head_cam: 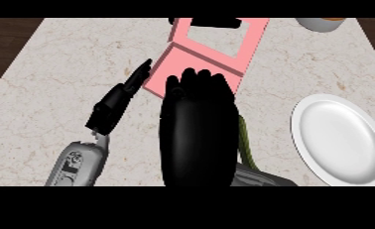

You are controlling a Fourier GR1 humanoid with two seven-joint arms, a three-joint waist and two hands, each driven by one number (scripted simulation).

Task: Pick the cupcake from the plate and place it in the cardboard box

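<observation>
The right hand (198, 124) fills the middle of the view, back of the hand facing up, big and black. Its fingers (196, 79) curl down over the near edge of the pink box (212, 49). Can't tell if there's anything tucked under them, since the hand blocks whatever is beneath it. The cupcake itself isn't visible anywhere; if it's in that hand, the hand hides it completely.

The left hand (121, 99) sits just to the left, fingers straight and relaxed, pointing up and to the right, with the tips right by the box's left corner. It holds nothing.

The box is pink, looks like an open-top thing with a flap or lid tilted back, and a pale opening showing the counter colour through it. A dark object (214, 22) sits at its far edge, partly cut off.

To the right, the white plate (333, 139) is bare, well apart from the box, and its right side runs off the view's edge. There's open marble counter (73, 59) between the plate and the right hand, and a wide stretch of it on the left, out to where the dark wood (15, 34) shows past the counter's edge. A white bowl or cup (322, 23) peeks in at the top right corner.
</observation>
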